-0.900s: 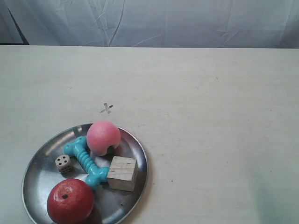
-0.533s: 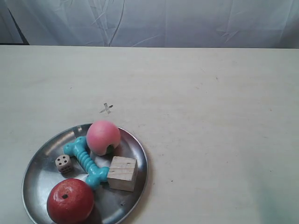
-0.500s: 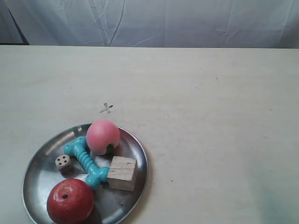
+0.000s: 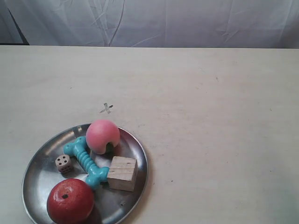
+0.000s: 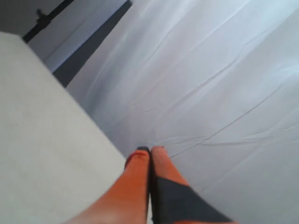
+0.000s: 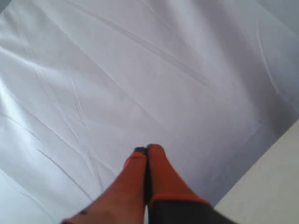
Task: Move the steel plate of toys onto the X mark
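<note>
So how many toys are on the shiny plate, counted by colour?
Red: 1, the apple
Pink: 1, the ball
Teal: 1, the bone
Plain wood: 2, the cube and the die
Total: 5 toys on the steel plate

Soft, even light fills the exterior view, leaving the table [image 4: 210, 116] pale and slightly washed out. The plate [image 4: 41, 164] shows dull reflections, and the apple [image 4: 70, 201] casts a faint shadow. Both wrist views are soft, the orange fingers [image 5: 133, 186] blurred.
</note>
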Controlling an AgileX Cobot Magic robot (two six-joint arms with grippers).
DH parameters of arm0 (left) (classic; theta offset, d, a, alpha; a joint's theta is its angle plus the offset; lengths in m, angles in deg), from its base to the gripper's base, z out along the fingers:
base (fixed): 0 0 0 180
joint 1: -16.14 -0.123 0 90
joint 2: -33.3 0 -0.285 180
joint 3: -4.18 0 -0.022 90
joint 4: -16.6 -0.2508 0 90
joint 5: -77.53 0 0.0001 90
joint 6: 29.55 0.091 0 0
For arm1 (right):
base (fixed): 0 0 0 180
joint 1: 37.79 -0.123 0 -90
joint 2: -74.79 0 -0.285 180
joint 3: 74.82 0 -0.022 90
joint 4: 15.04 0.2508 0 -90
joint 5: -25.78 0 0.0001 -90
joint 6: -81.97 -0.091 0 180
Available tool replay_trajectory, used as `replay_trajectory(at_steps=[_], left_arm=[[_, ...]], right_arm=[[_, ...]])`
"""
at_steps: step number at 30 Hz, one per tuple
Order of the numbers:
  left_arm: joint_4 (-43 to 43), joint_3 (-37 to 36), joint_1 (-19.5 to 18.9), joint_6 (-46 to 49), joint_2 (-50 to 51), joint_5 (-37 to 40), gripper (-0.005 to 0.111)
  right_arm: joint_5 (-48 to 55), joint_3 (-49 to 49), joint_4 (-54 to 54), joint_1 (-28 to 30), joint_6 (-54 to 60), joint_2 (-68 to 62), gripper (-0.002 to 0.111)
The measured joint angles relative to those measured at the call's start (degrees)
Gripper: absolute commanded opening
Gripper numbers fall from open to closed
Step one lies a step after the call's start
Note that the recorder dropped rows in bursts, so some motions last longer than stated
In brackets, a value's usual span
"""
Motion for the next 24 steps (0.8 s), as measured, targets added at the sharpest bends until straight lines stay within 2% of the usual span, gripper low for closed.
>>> replay_trajectory(at_steps=[4, 7, 9, 11, 16, 24], left_arm=[[-1.83, 0.0, 0.0, 0.0, -0.02, -9.72, 0.0], [-10.15, 0.0, 0.0, 0.0, -0.02, -18.25, 0.0], [-17.22, 0.56, 0.0, -0.16, -0.12, -20.16, 0.0], [-22.74, 1.72, 0.4, -1.07, -0.12, -18.29, 0.0], [-26.68, 5.72, 2.89, -1.88, 0.69, -8.97, 0.0], [-34.39, 16.3, 3.95, -1.88, 5.98, -5.06, 0.0]], right_arm=[[7.03, 0.0, 4.97, 0.0, -9.4, 0.0, -0.001], [14.33, 0.0, 5.09, 0.0, -10.74, 0.08, -0.001], [15.99, 0.0, 5.19, 0.0, -11.08, 0.08, -0.001], [16.09, 0.0, 7.03, 0.0, -11.19, 0.08, -0.001], [19.24, -2.78, 13.96, 0.0, -11.43, 0.08, -0.001], [19.07, -9.3, 7.05, 0.0, -9.16, -3.63, -0.001]])
